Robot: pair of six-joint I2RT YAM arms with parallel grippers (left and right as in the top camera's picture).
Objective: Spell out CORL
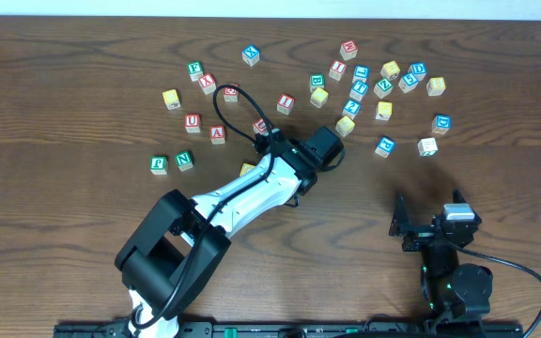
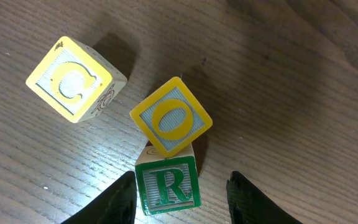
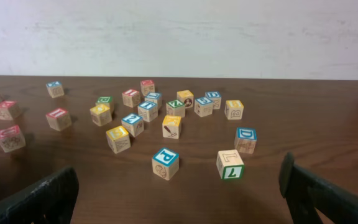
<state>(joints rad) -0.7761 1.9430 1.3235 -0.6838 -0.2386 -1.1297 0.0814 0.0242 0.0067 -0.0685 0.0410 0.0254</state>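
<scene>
left wrist view, looking down on the table (image 2: 303,74): yellow c block (image 2: 73,78) lies upper left, turned on a slant, apart from the other two. yellow o block (image 2: 171,121) sits cornerwise like a diamond, its lower corner over the top edge of the green r block (image 2: 166,186). cannot tell whether it rests on the r block or only leans against it.

left gripper (image 2: 182,183) stands spread, one finger on each side of the r block. the finger on the picture's left looks to be against the block's side, while bare wood shows on the other side, so the block is not clamped. only the finger tips show; the rest is cut off at the frame.

overhead: the left arm (image 1: 242,192) reaches across mid-table and covers these three blocks. a yellow corner (image 1: 247,169) pokes out beside the arm, letter hidden.

right gripper (image 3: 178,169) is held well above the table near its own base, fingers wide apart, nothing between them. ahead of it is a scatter of loose blocks (image 3: 148,112). nearest are a blue p block (image 3: 165,163) and a green-lettered block (image 3: 230,165) whose mark may be an l turned over — unsure. the farther letters are too small to read.
</scene>
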